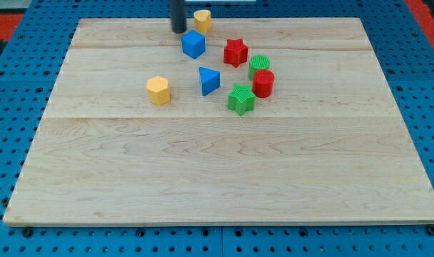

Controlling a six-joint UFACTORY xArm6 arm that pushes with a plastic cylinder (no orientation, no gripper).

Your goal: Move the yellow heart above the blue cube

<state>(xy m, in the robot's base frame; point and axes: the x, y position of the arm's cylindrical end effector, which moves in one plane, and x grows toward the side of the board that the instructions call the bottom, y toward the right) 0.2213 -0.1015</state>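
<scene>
The arm carries no jaws, only a dark rod whose tip [178,31] rests near the top edge of the wooden counter [217,171], just left of the yellow heart [202,19] and just above-left of the blue cube [193,44]. The heart sits at the view's top, close above and slightly right of the cube, the two apart. Right of the cube stands a red star [235,52], then a green cylinder [259,66] touching a red cylinder [263,83], with a green star [241,98] below, a blue wedge [209,81] toward the middle, and a yellow hexagon [158,91] farther left.
</scene>
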